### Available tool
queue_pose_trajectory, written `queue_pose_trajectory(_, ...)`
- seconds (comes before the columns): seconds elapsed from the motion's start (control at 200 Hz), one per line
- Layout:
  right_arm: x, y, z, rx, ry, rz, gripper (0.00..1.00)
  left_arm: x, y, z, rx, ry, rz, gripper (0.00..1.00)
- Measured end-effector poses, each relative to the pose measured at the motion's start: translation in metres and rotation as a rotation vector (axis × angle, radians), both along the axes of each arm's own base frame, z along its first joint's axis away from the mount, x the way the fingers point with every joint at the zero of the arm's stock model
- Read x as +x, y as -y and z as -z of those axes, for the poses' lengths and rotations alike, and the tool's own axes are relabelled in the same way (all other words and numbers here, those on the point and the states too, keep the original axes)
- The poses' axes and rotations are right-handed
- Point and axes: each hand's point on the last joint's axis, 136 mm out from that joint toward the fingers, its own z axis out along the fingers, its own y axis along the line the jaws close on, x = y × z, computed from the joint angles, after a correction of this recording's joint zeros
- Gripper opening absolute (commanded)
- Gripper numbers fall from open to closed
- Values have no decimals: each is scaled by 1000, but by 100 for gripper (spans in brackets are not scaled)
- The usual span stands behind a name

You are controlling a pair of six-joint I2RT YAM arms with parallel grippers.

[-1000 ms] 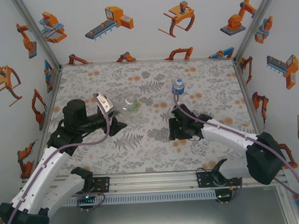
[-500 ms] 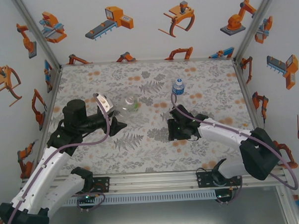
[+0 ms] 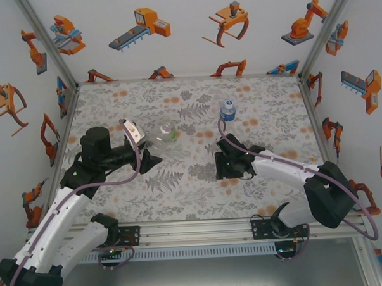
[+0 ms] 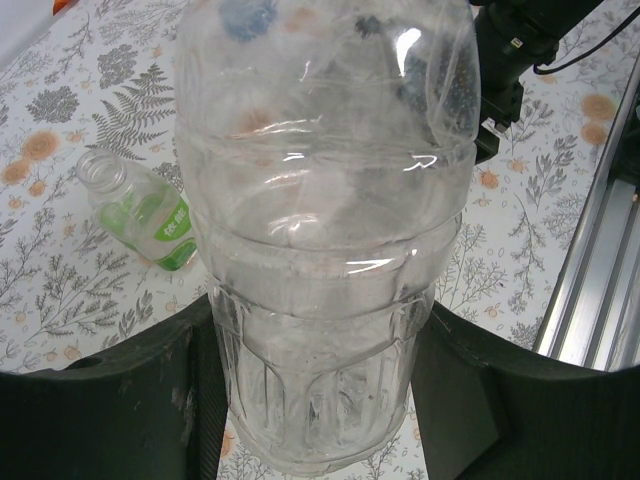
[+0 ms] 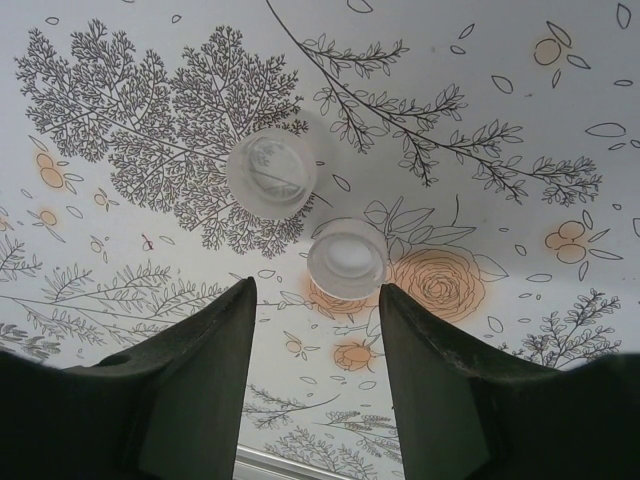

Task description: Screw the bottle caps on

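Above a cap (image 5: 347, 258) the right gripper (image 5: 317, 290) hangs, jaws apart; the left gripper (image 4: 315, 320) clamps a colourless bottle (image 4: 320, 150)

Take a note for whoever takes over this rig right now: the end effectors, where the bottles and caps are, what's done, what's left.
Left end effector: shut on the colourless bottle.
Right end effector: open, low over the table. The nearer cap lies just off its fingertips, the farther cap beyond it.
Green-labelled bottle: standing on the table, mouth open.
Blue-labelled bottle: upright toward the back; can't tell if it is capped.
Done: one bottle gripped; no cap seen screwed on.
Left: pick up a cap, screw it on, repeat.
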Motion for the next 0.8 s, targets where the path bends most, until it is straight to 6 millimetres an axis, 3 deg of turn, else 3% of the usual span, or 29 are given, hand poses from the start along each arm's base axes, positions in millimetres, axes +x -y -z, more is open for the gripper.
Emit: queue_pose_trajectory(0.801, 4, 0, 3, -10, 4, -6, 46, 0, 0, 0, 1, 0, -2, 8)
